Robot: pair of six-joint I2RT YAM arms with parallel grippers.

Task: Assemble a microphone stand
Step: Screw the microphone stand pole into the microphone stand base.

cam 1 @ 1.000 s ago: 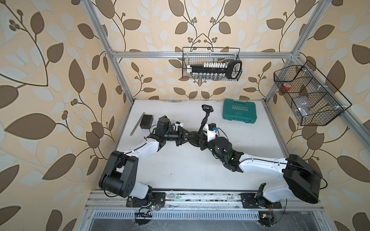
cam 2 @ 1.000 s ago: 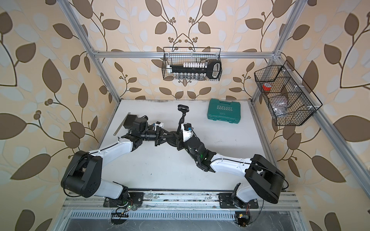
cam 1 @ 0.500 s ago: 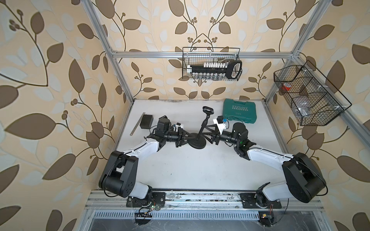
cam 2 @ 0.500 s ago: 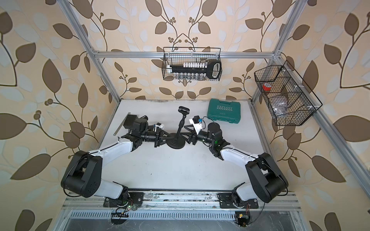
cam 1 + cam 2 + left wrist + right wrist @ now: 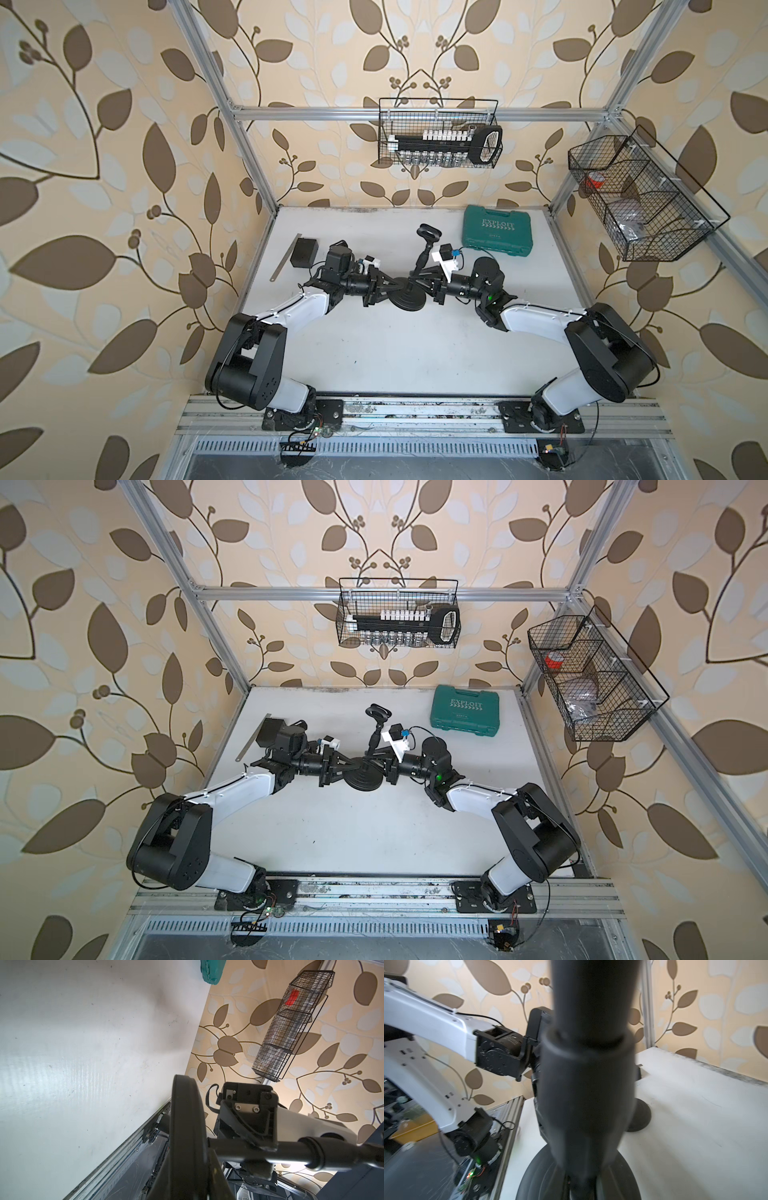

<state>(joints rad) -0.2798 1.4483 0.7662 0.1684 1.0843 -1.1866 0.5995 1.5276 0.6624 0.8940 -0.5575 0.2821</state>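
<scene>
The black microphone stand is held up above the table, with its round base (image 5: pixel 409 296) down, its pole (image 5: pixel 424 257) leaning up and the clip (image 5: pixel 429 232) on top. My left gripper (image 5: pixel 395 286) reaches in from the left and is shut on the base's rim; the base (image 5: pixel 185 1126) shows edge-on in the left wrist view. My right gripper (image 5: pixel 420 282) comes in from the right and is shut on the low part of the pole (image 5: pixel 587 1064), just above the base (image 5: pixel 533 1178). The pole hides the right fingertips in the right wrist view.
A green tool case (image 5: pixel 497 230) lies at the back right of the table. A black box (image 5: pixel 304 252) and a metal ruler (image 5: pixel 284 259) lie at the back left. Wire baskets hang on the back wall (image 5: pixel 438 133) and on the right frame (image 5: pixel 640 199).
The right arm has swung from in front of the stand round to its right side, and its jaws have closed on the pole. The left gripper has kept its hold on the base.
</scene>
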